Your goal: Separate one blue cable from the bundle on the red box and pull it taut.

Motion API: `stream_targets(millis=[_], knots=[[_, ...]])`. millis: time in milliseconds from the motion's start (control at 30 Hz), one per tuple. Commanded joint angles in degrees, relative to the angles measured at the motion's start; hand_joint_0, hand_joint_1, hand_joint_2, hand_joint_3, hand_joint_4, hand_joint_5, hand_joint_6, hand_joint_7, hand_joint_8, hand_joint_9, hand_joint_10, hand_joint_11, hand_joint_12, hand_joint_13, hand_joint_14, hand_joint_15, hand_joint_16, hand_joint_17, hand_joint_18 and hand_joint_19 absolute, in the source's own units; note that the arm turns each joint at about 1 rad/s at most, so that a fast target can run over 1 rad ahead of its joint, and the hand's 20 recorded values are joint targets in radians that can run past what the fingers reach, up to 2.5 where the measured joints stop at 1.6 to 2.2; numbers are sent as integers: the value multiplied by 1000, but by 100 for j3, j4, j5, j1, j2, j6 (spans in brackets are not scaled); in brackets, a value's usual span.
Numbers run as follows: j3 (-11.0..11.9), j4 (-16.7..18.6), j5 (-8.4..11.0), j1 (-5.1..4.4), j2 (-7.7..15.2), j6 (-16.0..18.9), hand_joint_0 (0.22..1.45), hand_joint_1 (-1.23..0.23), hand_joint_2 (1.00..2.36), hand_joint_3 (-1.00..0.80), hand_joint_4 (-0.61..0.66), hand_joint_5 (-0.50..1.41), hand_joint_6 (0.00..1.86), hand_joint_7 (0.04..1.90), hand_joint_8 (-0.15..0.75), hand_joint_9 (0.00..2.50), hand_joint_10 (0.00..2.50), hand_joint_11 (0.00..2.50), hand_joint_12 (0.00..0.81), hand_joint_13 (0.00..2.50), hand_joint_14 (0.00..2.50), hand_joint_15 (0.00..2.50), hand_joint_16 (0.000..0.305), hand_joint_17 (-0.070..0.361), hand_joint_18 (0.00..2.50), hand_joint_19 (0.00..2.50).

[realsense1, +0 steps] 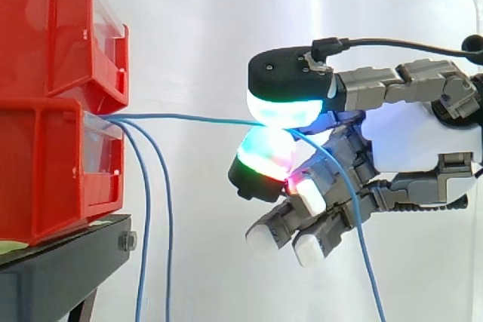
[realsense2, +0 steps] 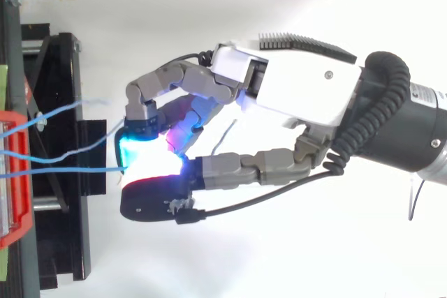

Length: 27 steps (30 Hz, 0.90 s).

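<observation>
- Well, the hand (realsense1: 413, 139) comes in from 3 o'clock in the side view and is closed in a pinch on one blue cable (realsense1: 189, 118). Two glowing pads (realsense1: 283, 107), one above and one below, meet on it near the middle, and the other fingers are curled underneath.
- The pinched cable leaves the front of the lower red bin (realsense1: 45, 171) at 9 o'clock and runs almost straight and level to the pads, with hardly any sag.
- Past the pinch, its free end curves down toward 5 o'clock, crossing in front of the curled fingers and running off the bottom edge.
- Two other blue cables (realsense1: 145, 224) come out at the same spot on the bin and hang loose side by side toward 6 o'clock, apart from the hand.
- The lower bin carries a second red bin (realsense1: 53, 28) and sits on a black stand (realsense1: 60, 277), with a white curtain (realsense1: 196, 20) behind.
- From above, the hand reaches from 3 o'clock toward 9. The held cable is the straight strand nearest 6 o'clock, and the two wavy ones lie on its 12 o'clock side.
</observation>
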State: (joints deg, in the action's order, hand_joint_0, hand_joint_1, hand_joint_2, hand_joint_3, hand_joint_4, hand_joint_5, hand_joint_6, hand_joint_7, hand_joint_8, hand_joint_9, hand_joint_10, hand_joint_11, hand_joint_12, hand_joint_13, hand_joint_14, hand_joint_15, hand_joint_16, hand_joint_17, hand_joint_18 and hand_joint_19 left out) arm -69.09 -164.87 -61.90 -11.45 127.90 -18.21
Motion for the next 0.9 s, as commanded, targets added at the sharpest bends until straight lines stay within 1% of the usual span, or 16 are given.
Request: stream_targets(millis=[0, 367, 467, 533, 600, 767, 867], knots=[[1, 7, 2, 11, 7, -7, 638, -827, 1020, -2, 46, -152, 909, 1273, 366, 1031, 17, 740, 418, 723, 11, 338, 50, 113, 787, 412], [1, -2, 2, 11, -1, -7, 637, -845, 1021, -64, 75, -159, 911, 1275, 353, 999, 18, 741, 402, 694, 11, 345, 48, 108, 746, 415], [1, -2, 2, 11, -1, 2, 624, -833, 1021, -79, 111, -158, 910, 1270, 355, 1004, 18, 744, 402, 694, 11, 345, 48, 108, 745, 423], [1, 7, 11, 11, -1, 2, 609, -803, 1020, -138, 162, -152, 904, 1282, 355, 1016, 19, 736, 399, 694, 11, 339, 47, 106, 734, 440], [1, 7, 11, 11, -1, 2, 605, -797, 1021, -135, 165, -151, 903, 1299, 354, 1024, 16, 736, 399, 697, 11, 342, 47, 106, 737, 451], [1, 16, 20, 11, -1, -7, 603, -799, 1019, -76, 141, -141, 907, 1321, 378, 1051, 17, 750, 422, 724, 10, 343, 51, 114, 776, 426], [-8, 16, 11, 11, -1, -7, 626, -834, 1017, -2, 63, -132, 913, 1364, 389, 1070, 17, 747, 429, 737, 10, 339, 52, 118, 797, 410]])
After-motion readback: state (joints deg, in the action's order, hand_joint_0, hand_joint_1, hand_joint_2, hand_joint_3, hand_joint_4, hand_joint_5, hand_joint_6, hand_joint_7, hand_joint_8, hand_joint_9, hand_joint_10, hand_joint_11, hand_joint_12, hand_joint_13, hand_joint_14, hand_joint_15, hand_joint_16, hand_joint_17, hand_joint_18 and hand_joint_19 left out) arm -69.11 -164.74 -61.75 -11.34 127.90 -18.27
